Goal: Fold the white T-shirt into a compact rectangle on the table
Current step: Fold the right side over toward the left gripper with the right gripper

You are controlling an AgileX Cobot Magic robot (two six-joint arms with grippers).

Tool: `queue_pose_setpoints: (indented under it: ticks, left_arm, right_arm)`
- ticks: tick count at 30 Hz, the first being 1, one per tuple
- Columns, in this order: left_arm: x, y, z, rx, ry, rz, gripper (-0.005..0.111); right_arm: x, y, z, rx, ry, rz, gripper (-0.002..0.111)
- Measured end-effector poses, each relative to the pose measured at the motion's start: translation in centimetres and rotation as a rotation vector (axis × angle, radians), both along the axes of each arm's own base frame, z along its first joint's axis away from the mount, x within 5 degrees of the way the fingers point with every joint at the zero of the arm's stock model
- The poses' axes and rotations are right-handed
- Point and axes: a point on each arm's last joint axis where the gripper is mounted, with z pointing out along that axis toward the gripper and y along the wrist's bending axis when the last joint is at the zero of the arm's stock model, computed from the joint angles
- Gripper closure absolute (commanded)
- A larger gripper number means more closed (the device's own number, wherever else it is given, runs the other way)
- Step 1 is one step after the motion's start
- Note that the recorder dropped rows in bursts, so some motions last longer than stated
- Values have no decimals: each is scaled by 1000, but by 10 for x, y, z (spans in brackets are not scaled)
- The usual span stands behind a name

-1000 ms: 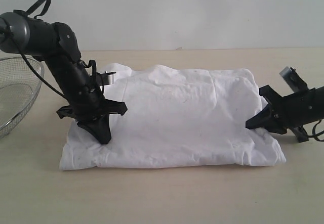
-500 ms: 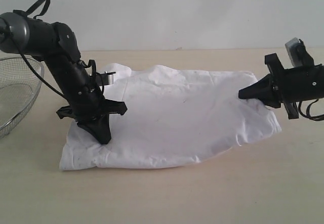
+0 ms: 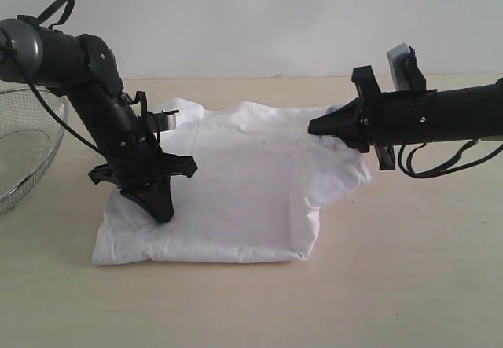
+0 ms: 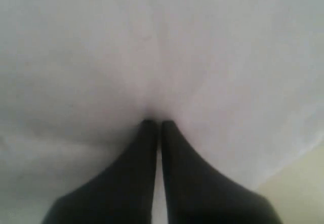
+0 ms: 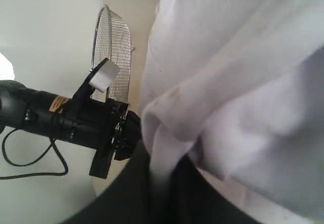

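Mesh basket (image 3: 23,148) sits well off the left edge of the white T-shirt (image 3: 236,199), clear of the work. The shirt itself lies on the counter (image 3: 393,293), flat along its left and near sides.

Just inside the shirt's left edge, the left gripper (image 3: 163,213) stands tip-down with its jaws clenched together, planted on the fabric like a paperweight. Whether it has nipped a little cloth between the tips, I cannot tell from where I stand.

Over toward the shirt's right side, the right gripper (image 3: 314,126) is clamped on a fold of the fabric, raised above the rest of the shirt. The right-hand part of the shirt hangs from it in a loose drape down to the near right corner.

To my eye the cotton is light, limp and a bit clingy. It will sag wherever it is unsupported and will bunch rather than slide. I reckon the sound place to grip is right at an edge or corner, through all the layers. A one-layer pinch would likely let the under-layer trail and spoil the fold.
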Motion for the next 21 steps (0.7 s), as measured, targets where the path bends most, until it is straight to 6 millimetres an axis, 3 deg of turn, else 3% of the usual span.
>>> queue_pose_setpoints:
  ticks: [5,8,11,18,21]
  left_arm:
    - [2,0,32,-21,-103,7,102]
    - [-1,1,68,-42,-199,9,102]
    - [-4,7,88,-1,-262,3,102]
    - [-15,48,133,377,-392,23,102]
    - [-18,65,152,395,-436,90,102]
  right_arm:
    - [2,19,3,12,-31,21,108]
    - [11,43,17,10,-89,80,108]
    - [17,68,30,8,-128,125,108]
    - [17,133,48,-49,-200,204,108]
    - [15,154,49,-85,-218,212,108]
